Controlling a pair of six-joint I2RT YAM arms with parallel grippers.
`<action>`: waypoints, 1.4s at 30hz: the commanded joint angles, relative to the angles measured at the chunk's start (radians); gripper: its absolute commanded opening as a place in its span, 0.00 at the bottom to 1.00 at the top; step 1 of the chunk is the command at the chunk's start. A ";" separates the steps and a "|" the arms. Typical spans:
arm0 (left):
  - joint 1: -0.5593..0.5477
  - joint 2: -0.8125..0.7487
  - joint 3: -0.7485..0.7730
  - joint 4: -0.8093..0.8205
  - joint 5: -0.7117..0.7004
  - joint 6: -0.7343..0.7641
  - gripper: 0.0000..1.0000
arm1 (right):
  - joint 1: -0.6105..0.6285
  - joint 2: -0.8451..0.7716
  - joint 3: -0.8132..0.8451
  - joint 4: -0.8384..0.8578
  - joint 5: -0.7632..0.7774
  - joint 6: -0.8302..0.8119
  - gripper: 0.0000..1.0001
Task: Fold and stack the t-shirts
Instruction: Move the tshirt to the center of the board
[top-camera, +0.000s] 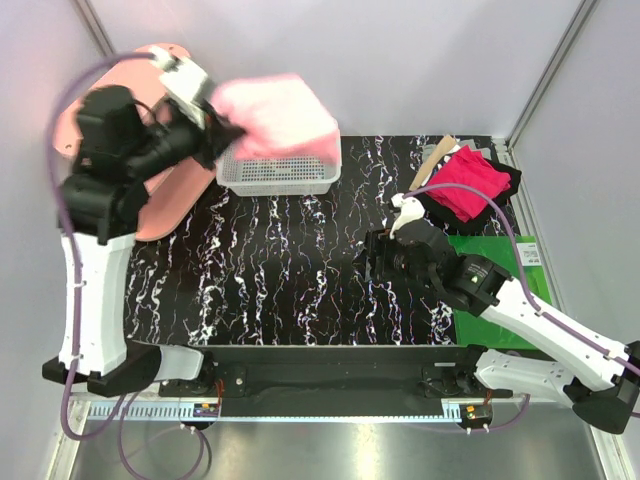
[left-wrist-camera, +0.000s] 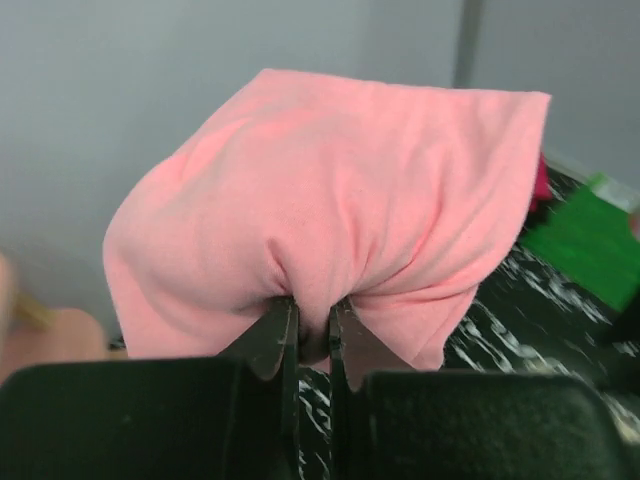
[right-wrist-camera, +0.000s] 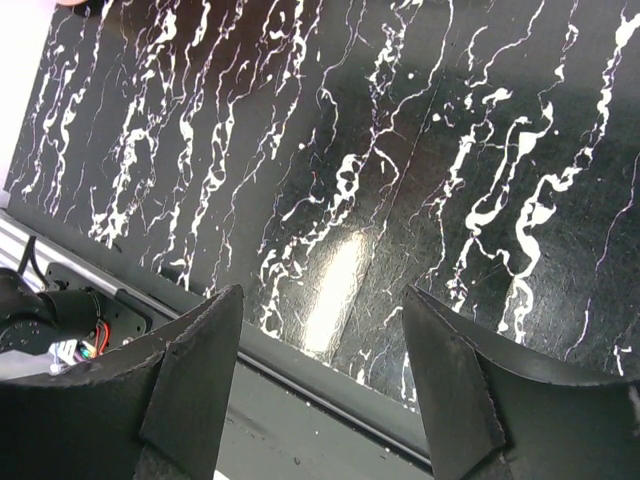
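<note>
Tabletop (top-camera: 300, 280) was black with white marble veining. Pink shirt (top-camera: 275, 112) was plain light salmon, no print. Red shirt (top-camera: 468, 182), far right corner, was solid magenta on a black fabric (top-camera: 437, 213). Basket (top-camera: 280, 176), far edge, was white mesh. Mat (top-camera: 500, 250), right edge, was glossy green. Shelf (top-camera: 165, 205), left edge, was pale pink. Left gripper (left-wrist-camera: 312, 310) and right gripper (right-wrist-camera: 324, 290) were both black.

Blurred salmon shirt (top-camera: 276, 115), perhaps folded.
</note>
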 joint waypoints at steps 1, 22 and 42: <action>-0.056 0.052 -0.310 -0.136 0.084 0.024 0.00 | 0.009 -0.039 -0.003 0.048 0.057 -0.008 0.72; -0.493 0.380 -0.141 -0.201 0.004 -0.026 0.00 | 0.009 -0.139 0.026 -0.006 0.121 0.007 0.67; -0.076 0.233 -0.706 -0.164 0.124 0.091 0.99 | 0.009 -0.006 0.058 -0.046 0.193 0.001 0.72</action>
